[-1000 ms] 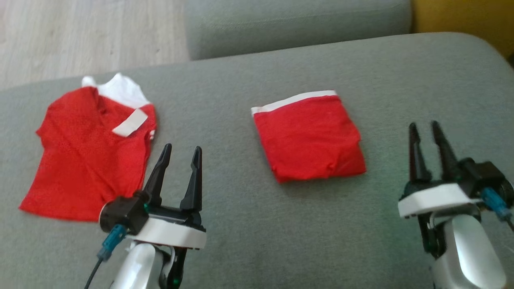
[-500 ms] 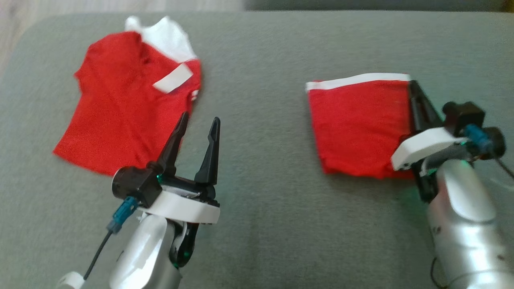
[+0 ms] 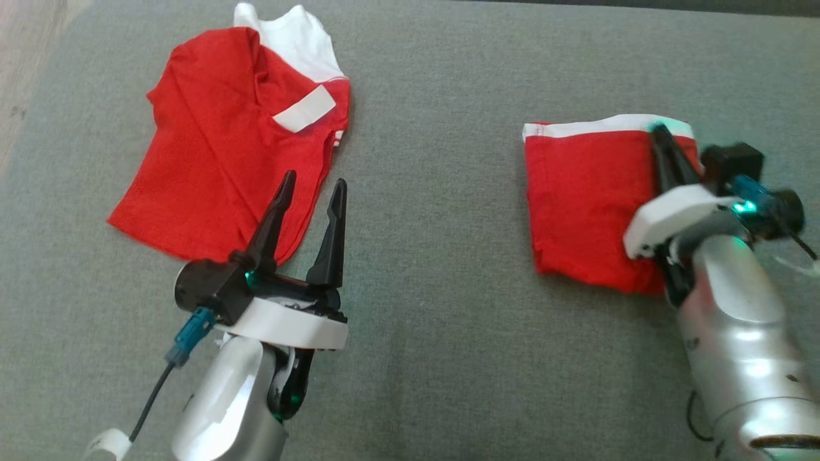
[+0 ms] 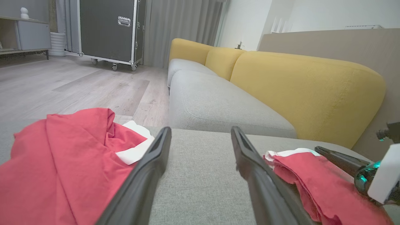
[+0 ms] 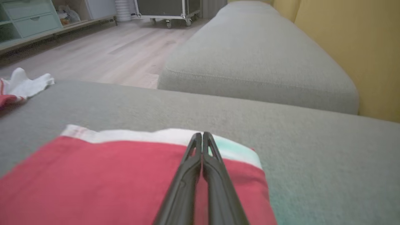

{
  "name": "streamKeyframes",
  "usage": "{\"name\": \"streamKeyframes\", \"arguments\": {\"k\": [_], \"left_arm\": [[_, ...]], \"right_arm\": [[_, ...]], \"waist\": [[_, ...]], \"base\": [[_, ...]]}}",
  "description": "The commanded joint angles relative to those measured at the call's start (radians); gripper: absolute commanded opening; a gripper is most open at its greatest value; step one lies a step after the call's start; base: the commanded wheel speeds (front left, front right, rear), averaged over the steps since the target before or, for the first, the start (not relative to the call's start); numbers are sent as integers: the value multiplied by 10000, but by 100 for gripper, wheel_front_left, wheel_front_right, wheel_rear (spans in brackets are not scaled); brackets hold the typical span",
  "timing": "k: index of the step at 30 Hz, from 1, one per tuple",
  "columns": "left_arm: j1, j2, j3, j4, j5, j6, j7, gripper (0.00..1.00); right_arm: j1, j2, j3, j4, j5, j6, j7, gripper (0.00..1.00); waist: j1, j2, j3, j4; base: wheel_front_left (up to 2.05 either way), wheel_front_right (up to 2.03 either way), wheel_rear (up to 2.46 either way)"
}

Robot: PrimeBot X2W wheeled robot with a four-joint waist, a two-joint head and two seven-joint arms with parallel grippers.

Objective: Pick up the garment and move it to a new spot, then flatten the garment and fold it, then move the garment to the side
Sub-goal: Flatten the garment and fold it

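Head view: two garments lie on the grey sofa cushion (image 3: 435, 192), a woven, finely flecked fabric. At 3 o'clock sits the folded red garment (image 3: 583, 198), roughly square and smooth, with a white band along its far edge. At 10 o'clock lies a red shirt (image 3: 218, 166), spread flat, with creases, white collar cloth and one white patch. The right gripper (image 3: 658, 131) rests on the folded red garment's right side, its two dark fingers clenched together. It cannot be told whether cloth is pinched. The left gripper (image 3: 314, 182), at 7 o'clock, stands released over the shirt's hem.

Left wrist view: the left gripper (image 4: 200, 129) has its fingers spread. The shirt (image 4: 56, 156) is at 9 o'clock and the folded garment (image 4: 309, 178) at 4 o'clock. A padded yellow backrest (image 4: 306, 90) is at 2 o'clock.

Right wrist view: the right gripper (image 5: 202, 135) is closed, with its tips at the white band of the folded garment (image 5: 109, 178).
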Motion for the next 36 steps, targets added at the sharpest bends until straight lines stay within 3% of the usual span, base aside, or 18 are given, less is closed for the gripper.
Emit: {"name": "streamKeyframes", "arguments": {"k": [1, 4, 8, 14, 20, 30, 31, 32, 36], "left_arm": [[-214, 63, 338, -286, -29, 15, -82, 100], [-159, 63, 354, -299, -35, 15, -82, 100], [-140, 63, 374, -288, -28, 15, -82, 100], [-100, 62, 437, -265, -10, 15, -82, 100], [82, 62, 709, -326, 15, 15, -82, 100], [762, 62, 1045, -297, 135, 15, -82, 100], [847, 62, 1094, -277, 136, 15, -82, 100], [940, 62, 1136, -260, 119, 15, -82, 100], [1313, 62, 1368, -236, -19, 15, -82, 100]], "right_arm": [[-155, 197, 343, -392, 80, -19, -62, 0], [86, 251, 1204, -768, 615, -19, -63, 0], [358, 258, 2760, -111, 1496, -19, -63, 0], [99, 260, 3592, 1021, 2374, -19, -30, 0], [112, 260, 2838, -287, 2333, -19, -60, 0], [2446, 247, 1012, -3663, 1694, -19, -63, 0], [2713, 251, 952, -3899, 1710, -19, -63, 71], [2988, 254, 942, -4110, 1751, -19, -63, 100], [3992, 258, 1133, -4804, 2130, -19, -63, 100]], "waist": [[0, 0, -62, -50], [0, 0, -159, -87], [0, 0, -243, -135], [0, 0, -381, -295], [0, 0, -759, -764], [0, 0, -1700, -1660], [0, 0, -1800, -1732], [0, 0, -1889, -1798], [0, 0, -2184, -1999]], "base": [[0, 0, 0], [0, 0, 0], [0, 0, 0], [0, 0, 0], [0, 0, 0], [0, 0, 0], [0, 0, 0], [0, 0, 0], [0, 0, 0]]}}
